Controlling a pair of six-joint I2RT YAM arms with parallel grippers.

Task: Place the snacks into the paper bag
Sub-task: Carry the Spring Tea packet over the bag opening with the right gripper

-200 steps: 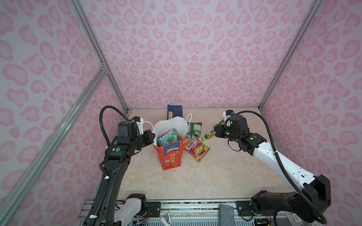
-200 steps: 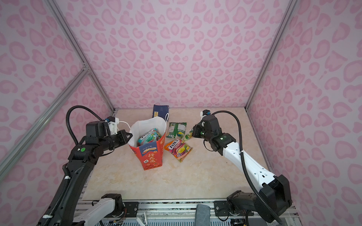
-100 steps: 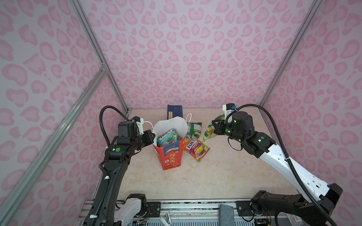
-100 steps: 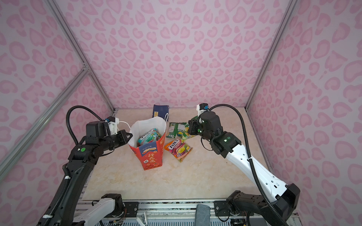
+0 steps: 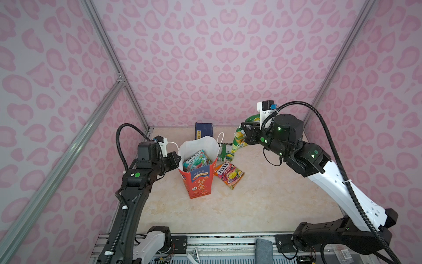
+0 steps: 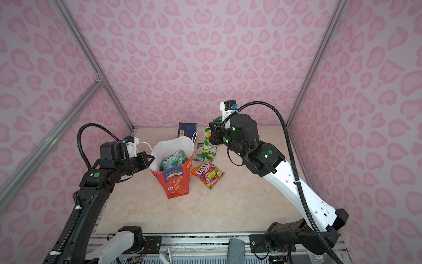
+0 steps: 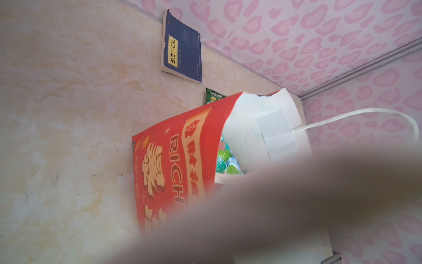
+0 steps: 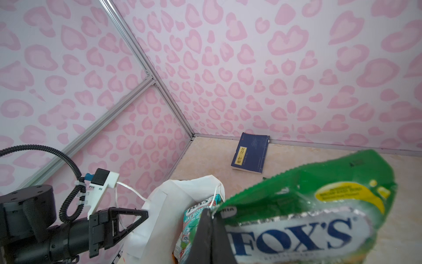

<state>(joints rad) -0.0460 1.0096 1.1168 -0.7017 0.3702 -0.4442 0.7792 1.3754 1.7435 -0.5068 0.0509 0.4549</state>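
Observation:
The red-orange paper bag (image 5: pixel 198 182) (image 6: pixel 175 185) (image 7: pixel 178 160) stands open left of the middle of the table, with a teal snack packet (image 5: pixel 195 161) (image 6: pixel 173 160) (image 8: pixel 196 212) inside. My left gripper (image 5: pixel 175 160) (image 6: pixel 148 158) (image 8: pixel 141 216) is shut on the bag's left rim. My right gripper (image 5: pixel 245 134) (image 6: pixel 213 137) (image 8: pixel 211 217) is shut on a green FOX'S packet (image 5: pixel 238 139) (image 6: pixel 209 146) (image 8: pixel 308 205), held in the air right of the bag. An orange-purple FOX'S packet (image 5: pixel 229 174) (image 6: pixel 209 174) and a dark green packet (image 5: pixel 225 152) (image 6: pixel 199 152) (image 7: pixel 213 97) lie beside the bag.
A dark-blue booklet (image 5: pixel 204 130) (image 6: pixel 187 129) (image 7: pixel 182 57) (image 8: pixel 251 154) lies against the back wall behind the bag. Pink patterned walls close in the table on three sides. A blur close to the lens covers the lower part of the left wrist view.
My right gripper has risen and moved left toward the bag, carrying the green packet off the table. The left arm and the bag have stayed still.

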